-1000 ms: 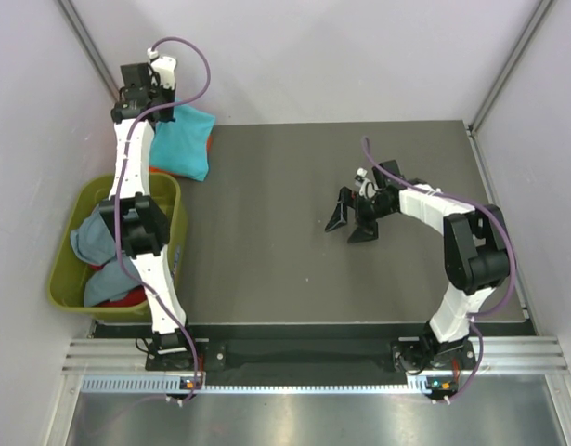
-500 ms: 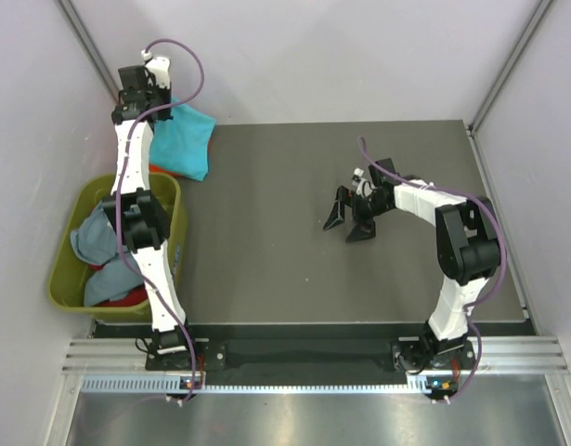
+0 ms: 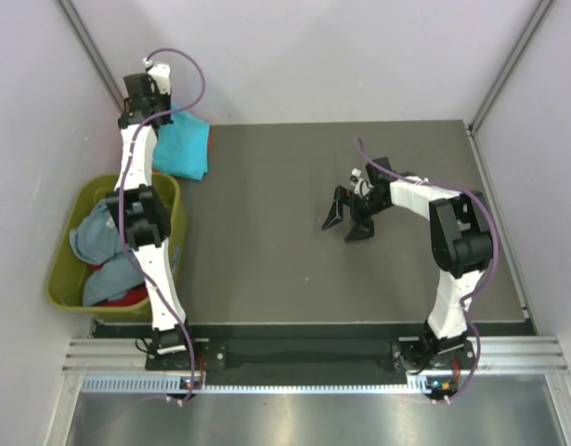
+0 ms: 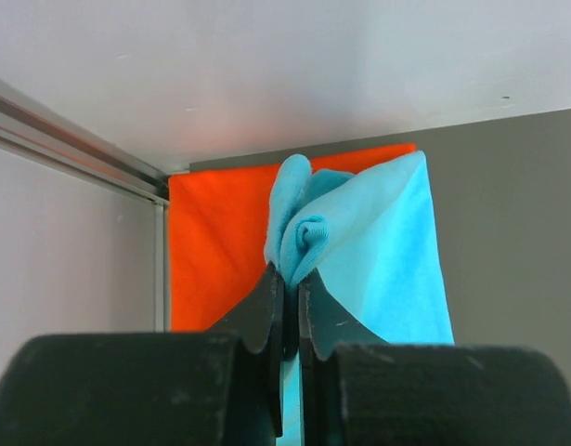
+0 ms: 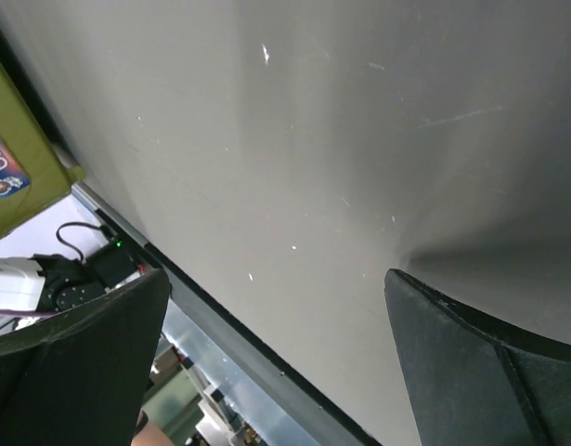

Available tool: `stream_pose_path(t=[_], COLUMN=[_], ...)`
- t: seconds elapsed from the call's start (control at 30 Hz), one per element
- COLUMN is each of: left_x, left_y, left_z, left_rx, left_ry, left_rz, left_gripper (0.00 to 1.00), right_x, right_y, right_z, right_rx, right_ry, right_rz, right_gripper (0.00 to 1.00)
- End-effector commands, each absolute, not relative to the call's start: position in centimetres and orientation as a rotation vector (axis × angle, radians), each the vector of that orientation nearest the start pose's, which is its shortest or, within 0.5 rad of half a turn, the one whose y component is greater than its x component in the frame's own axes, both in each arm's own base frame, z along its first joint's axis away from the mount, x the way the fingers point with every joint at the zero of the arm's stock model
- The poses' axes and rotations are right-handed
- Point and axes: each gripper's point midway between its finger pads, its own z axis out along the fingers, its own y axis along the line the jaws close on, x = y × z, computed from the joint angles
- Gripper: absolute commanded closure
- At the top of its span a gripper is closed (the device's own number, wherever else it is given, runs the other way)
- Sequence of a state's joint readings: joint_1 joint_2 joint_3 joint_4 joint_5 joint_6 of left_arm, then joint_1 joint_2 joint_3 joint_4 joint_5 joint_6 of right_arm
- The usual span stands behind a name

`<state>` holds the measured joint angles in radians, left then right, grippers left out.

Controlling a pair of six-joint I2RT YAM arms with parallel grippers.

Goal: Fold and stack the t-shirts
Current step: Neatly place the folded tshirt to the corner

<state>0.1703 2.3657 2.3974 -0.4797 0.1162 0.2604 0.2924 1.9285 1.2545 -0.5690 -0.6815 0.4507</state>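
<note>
The turquoise t-shirt [image 3: 186,146] lies folded at the table's back left corner, on top of the orange-red t-shirt [image 4: 218,251]. My left gripper [image 3: 141,96] reaches over that corner and is shut on a bunched fold of the turquoise t-shirt [image 4: 387,251]; the jaws [image 4: 290,276] pinch the cloth between them. My right gripper [image 3: 346,221] is open and empty, low over the bare table right of centre, its fingers wide apart in the right wrist view [image 5: 276,279]. The grey-blue t-shirt [image 3: 90,237] and the red t-shirt [image 3: 127,299] lie crumpled in the tub.
The olive-green plastic tub [image 3: 66,279] stands on the table's front left corner beside the left arm; a corner of it shows in the right wrist view [image 5: 16,139]. White walls close in behind and at both sides. The table's near edge [image 5: 220,321] shows below the right gripper.
My left gripper has moved down, drawing the turquoise t-shirt with it. The right gripper has shifted slightly left.
</note>
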Motion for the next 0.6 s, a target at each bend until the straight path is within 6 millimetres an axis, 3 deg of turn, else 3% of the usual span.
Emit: stream_pose_path(t=[0.0, 0.07, 0.13, 0.17, 0.27, 0.4, 0.43, 0.5, 0.53, 0.57], left_x=[66.6, 66.8, 66.6, 66.6, 66.1, 65.4, 65.3, 65.3, 64.9, 64.8], left_y=[11.8, 12.4, 14.2, 14.5, 15.6, 15.8, 15.1, 13.8, 12.9, 11.5], left_z=[24.5, 23.9, 23.9, 23.8, 24.5, 26.7, 28.2, 29.1, 30.8, 31.3], left_rx=[0.121, 0.091, 0.008, -0.012, -0.079, -0.166, -0.164, -0.203, -0.198, -0.197], left_ry=[1.898, 1.902, 1.901, 1.901, 1.891, 1.848, 1.823, 1.793, 1.764, 1.754], left_rz=[0.209, 0.234, 0.318, 0.335, 0.399, 0.39, 0.344, 0.231, 0.183, 0.099], left_gripper=[1.0, 1.0, 0.66, 0.55, 0.36, 0.32, 0.31, 0.26, 0.24, 0.15], right_x=[33.2, 33.4, 33.5, 33.5, 33.6, 33.6, 33.5, 33.0, 32.9, 32.6], right_y=[23.3, 23.4, 23.5, 23.5, 23.6, 23.5, 23.5, 23.3, 23.1, 23.0], right_z=[6.8, 6.7, 6.6, 6.6, 6.9, 7.7, 7.9, 8.6, 8.8, 9.9], right_rx=[0.013, 0.019, 0.024, 0.035, 0.042, 0.042, 0.042, 0.046, 0.05, 0.04], right_ry=[2.84, 2.843, 2.846, 2.851, 2.842, 2.825, 2.82, 2.808, 2.8, 2.773], right_rz=[1.135, 1.133, 1.14, 1.145, 1.148, 1.141, 1.139, 1.137, 1.132, 1.131], right_gripper=[0.0, 0.0, 0.0, 0.0, 0.0, 0.0, 0.0, 0.0, 0.0, 0.0])
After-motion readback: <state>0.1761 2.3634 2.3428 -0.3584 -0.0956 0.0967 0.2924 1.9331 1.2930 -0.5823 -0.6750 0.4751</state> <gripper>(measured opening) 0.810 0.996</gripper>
